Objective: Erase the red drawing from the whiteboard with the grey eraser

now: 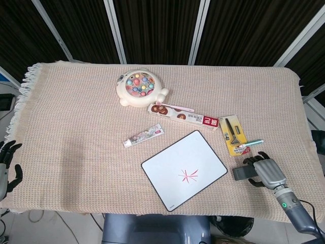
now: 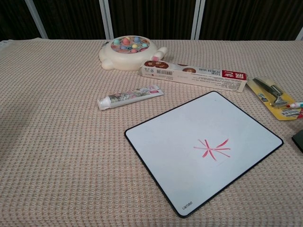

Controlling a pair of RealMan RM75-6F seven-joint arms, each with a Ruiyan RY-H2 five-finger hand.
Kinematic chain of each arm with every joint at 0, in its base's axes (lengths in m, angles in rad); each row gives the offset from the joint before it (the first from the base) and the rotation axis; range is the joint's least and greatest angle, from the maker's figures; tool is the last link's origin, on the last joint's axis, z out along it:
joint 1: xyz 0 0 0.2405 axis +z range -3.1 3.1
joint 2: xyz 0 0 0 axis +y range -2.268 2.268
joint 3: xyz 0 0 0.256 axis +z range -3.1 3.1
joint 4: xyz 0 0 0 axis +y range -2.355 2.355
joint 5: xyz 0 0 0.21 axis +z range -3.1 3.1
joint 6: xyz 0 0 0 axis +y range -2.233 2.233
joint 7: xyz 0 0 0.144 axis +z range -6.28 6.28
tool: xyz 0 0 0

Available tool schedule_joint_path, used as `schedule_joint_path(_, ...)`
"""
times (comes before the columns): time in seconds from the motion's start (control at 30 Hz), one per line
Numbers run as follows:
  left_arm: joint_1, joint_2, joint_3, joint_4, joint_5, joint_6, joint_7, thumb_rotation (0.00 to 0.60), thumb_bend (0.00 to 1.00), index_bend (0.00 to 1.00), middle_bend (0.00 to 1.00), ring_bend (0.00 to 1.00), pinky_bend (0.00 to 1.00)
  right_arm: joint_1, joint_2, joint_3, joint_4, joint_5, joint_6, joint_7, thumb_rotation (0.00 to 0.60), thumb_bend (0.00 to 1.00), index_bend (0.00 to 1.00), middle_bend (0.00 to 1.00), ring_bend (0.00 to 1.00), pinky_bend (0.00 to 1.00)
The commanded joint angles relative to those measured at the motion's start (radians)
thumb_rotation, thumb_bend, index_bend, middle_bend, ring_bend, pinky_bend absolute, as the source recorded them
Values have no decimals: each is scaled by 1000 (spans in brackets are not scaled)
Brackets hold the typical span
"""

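The whiteboard (image 1: 167, 175) lies tilted near the table's front edge, with a small red star-like drawing (image 1: 188, 176) at its centre; the chest view shows the same board (image 2: 180, 161) and drawing (image 2: 211, 148). The grey eraser (image 1: 241, 173) lies flat on the cloth just right of the board, and a dark corner of the eraser (image 2: 299, 139) shows at the chest view's right edge. My right hand (image 1: 268, 173) grips its right end, fingers over the far side and thumb at the near side. My left hand (image 1: 7, 168) hangs off the table's left edge, fingers apart and empty.
A toothpaste tube (image 1: 143, 136) lies left of the board's far corner. A long red-and-white box (image 1: 184, 116) and a cream fishing-game toy (image 1: 138, 88) sit behind it. A yellow card with a tool (image 1: 233, 133) and a small pen (image 1: 250, 145) lie just beyond the eraser.
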Motion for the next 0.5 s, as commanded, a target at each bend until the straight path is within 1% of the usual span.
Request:
schedule_joint_path(0.03,0,1,-1,-1,-2,0,0,600,638,166,88,23,0,5,0,-3,-2,1,-5,-3,600,377,404,413,340,183)
schedule_joint_path(0.2,1,2,-1,-3,-6,-2,0,600,638,167,88,23,0,8,2,-1,-10,6,1,5,600,430,453,445,361,198)
schedule_joint_path(0.37,1,2,-1,-5,-5,-2,2,600,637,168,88,23,0,19,20,2,-40,4,3,6,600,435,465,452,365,198)
schedule_joint_path(0.5,1,2,1,-6,-4,-4,3,600,637,168,88,23,0,41,47,12,-89,-6,1,8,600,435,488,467,379,207)
